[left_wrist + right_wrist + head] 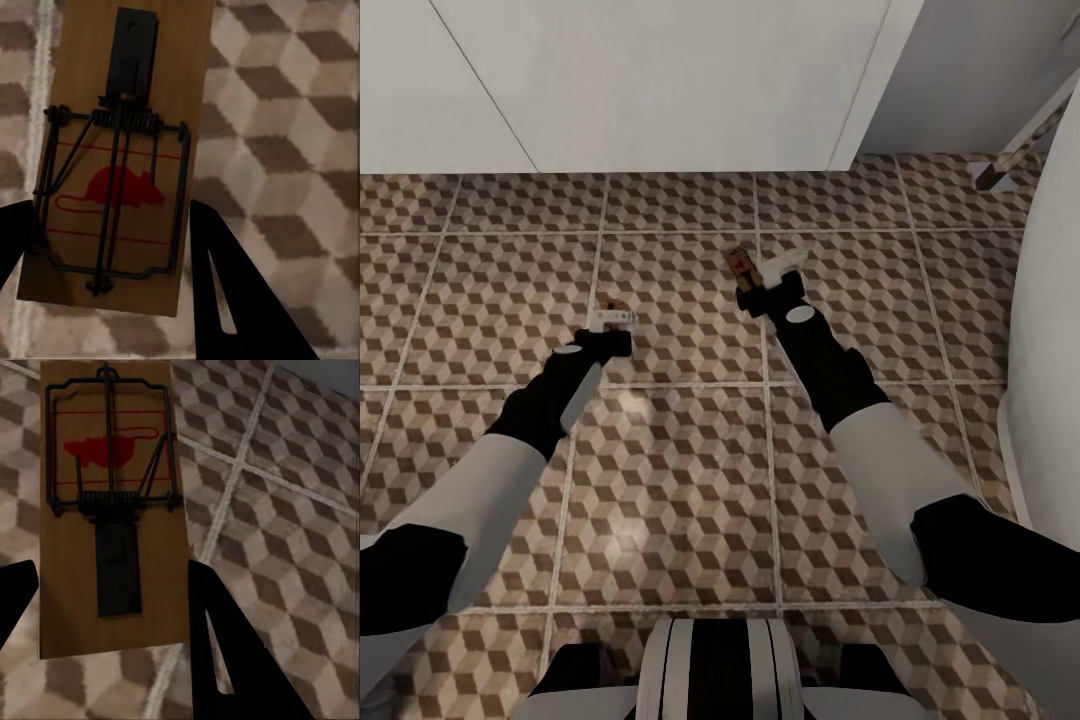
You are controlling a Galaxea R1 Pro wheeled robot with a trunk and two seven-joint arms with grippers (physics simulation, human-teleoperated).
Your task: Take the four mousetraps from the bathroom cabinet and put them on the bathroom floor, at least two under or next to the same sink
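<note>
Mousetraps, flat brown wooden boards with dark wire springs, sit one clamped between the left end effector's fingers, one likewise in the right end effector, above cube-patterned bathroom floor tiles.

Between the left gripper's black fingers, a mousetrap shows tan-brown wood, dark wire and a red mouse print with red lines. The mousetrap between the right gripper's black fingers matches it, with a black plate. Beyond both, the bathroom floor carries brown, beige and cream cubes with pale grout. The vanity front is plain white.
</note>
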